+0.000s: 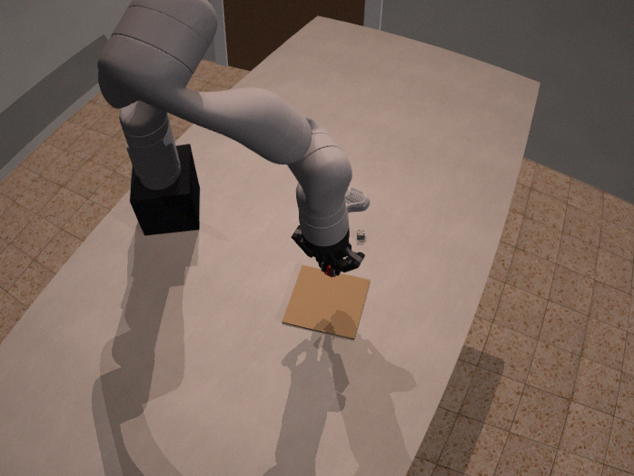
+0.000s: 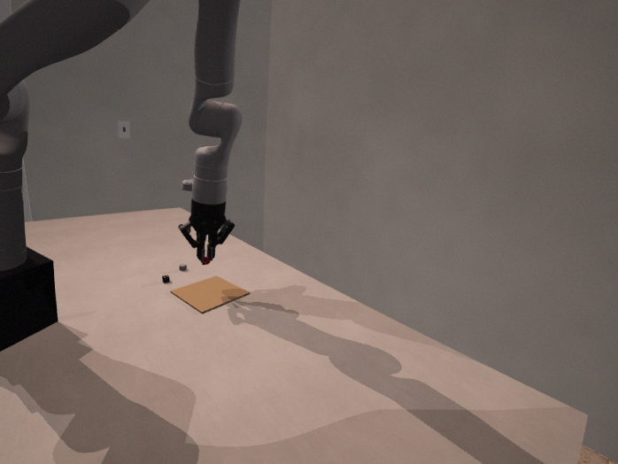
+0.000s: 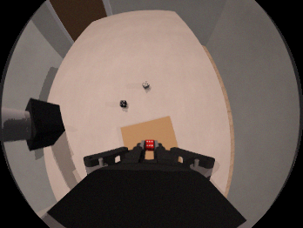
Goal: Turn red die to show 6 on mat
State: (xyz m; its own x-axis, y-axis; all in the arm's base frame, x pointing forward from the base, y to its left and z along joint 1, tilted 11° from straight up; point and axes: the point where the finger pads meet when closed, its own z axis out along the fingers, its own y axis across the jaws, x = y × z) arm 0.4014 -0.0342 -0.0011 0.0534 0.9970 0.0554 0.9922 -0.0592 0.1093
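My gripper (image 2: pixel 205 259) is clamped on the red die (image 2: pixel 205 260), hanging in the air above the table (image 2: pixel 319 359).

I count three dice: the red one pinched between my fingers over the tan mat (image 2: pixel 209 293), plus a black die (image 2: pixel 165 279) and a grey die (image 2: pixel 182 267) lying on the table just beside the mat, apart from each other. One mat, flat, with no die resting on it. I cannot read the red die's faces.
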